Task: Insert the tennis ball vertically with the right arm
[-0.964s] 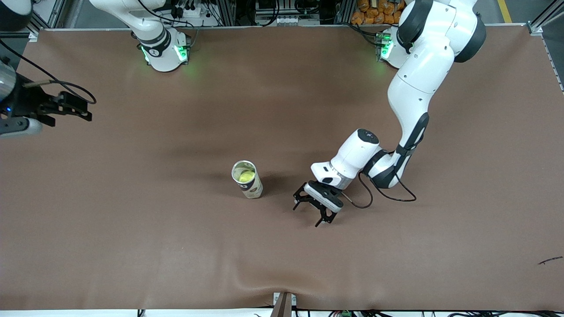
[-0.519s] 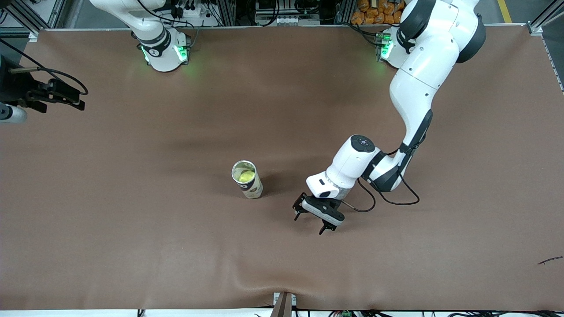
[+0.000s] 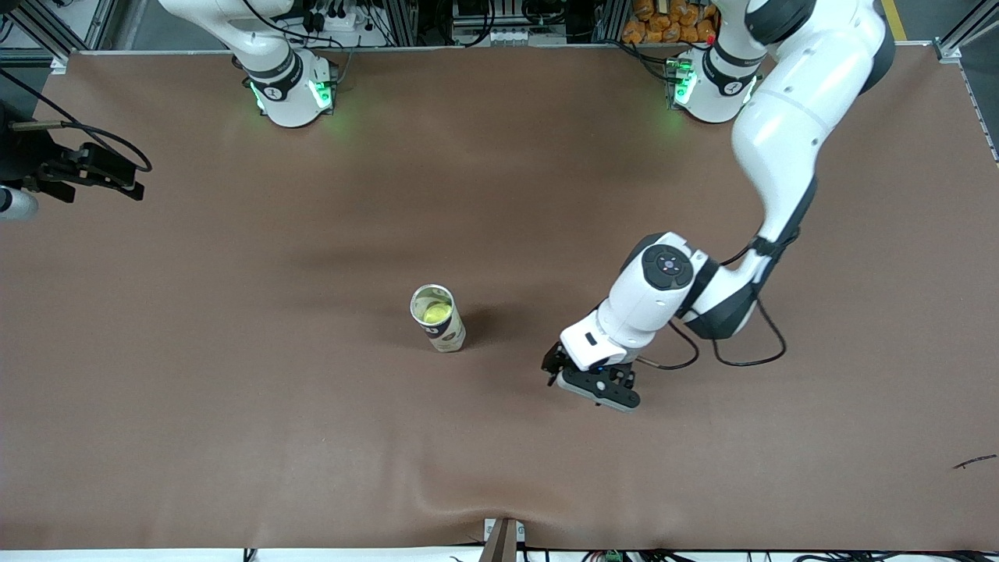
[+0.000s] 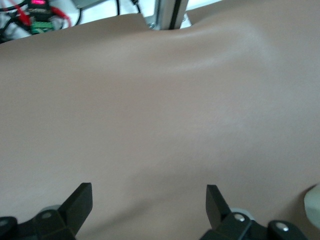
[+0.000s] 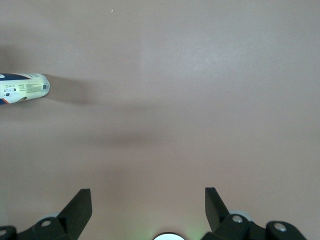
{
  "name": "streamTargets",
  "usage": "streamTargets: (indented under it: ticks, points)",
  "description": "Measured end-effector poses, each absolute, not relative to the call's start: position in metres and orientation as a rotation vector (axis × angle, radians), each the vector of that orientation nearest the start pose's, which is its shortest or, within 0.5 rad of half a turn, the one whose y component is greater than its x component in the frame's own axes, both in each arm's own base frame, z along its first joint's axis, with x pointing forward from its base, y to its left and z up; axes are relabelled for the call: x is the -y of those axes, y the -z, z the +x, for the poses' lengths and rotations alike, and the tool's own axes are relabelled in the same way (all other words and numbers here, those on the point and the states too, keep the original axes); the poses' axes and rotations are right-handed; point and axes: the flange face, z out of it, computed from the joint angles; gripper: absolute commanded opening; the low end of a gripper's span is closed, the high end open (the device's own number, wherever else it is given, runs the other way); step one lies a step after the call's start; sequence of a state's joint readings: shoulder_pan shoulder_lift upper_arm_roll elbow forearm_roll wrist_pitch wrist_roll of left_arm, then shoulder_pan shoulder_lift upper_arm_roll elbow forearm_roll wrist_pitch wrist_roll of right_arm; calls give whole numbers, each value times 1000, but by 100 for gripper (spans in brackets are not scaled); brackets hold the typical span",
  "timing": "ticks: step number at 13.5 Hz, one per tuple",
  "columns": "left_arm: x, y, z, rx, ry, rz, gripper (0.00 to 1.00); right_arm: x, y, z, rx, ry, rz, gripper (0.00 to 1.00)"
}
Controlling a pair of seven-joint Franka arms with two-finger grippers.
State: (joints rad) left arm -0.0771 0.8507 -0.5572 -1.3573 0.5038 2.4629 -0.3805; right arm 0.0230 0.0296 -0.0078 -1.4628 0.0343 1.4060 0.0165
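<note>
Left gripper (image 3: 581,380) open and empty, low over bare table (image 3: 234,390) beside upright can (image 3: 438,318), tennis ball (image 3: 435,312) apparently already seated inside; right gripper (image 3: 94,173) spread empty, parked off at right arm's end; risk: stray left-arm sweep clipping can, toppling it, spilling ball.

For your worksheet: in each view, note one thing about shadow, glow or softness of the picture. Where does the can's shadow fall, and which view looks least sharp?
Front view: the can throws a soft shadow toward the left arm's end of the table, and green lights glow at both arm bases. Right wrist view: the can lies beside a dark, soft shadow. Left wrist view: least sharp; open left gripper over bare, blurred cloth.
</note>
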Motion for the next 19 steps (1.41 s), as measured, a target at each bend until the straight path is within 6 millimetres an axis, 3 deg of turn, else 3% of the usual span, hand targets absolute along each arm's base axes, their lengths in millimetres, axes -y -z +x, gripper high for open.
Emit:
streamTargets:
  ticks: [2, 6, 11, 14, 17, 19]
  points:
    - [346, -329, 674, -589, 422, -3172, 100, -13, -645, 546, -21, -136, -3109, 100]
    - [321, -403, 655, -547, 198, -3132, 100, -14, -644, 546, -83, -137, -3109, 100]
    - [281, -491, 623, -433, 32, -3073, 100, -15, -644, 547, -86, -137, -3110, 100]
    - [263, -533, 599, -382, -19, -2995, 100, -14, -644, 547, -87, -130, -3110, 100]
    - [231, -587, 581, -278, 36, -2948, 100, -15, -644, 548, -85, -125, -3111, 100]
    - [217, -607, 567, -228, 8, -2915, 100, -15, -645, 548, -85, -119, -3111, 100]
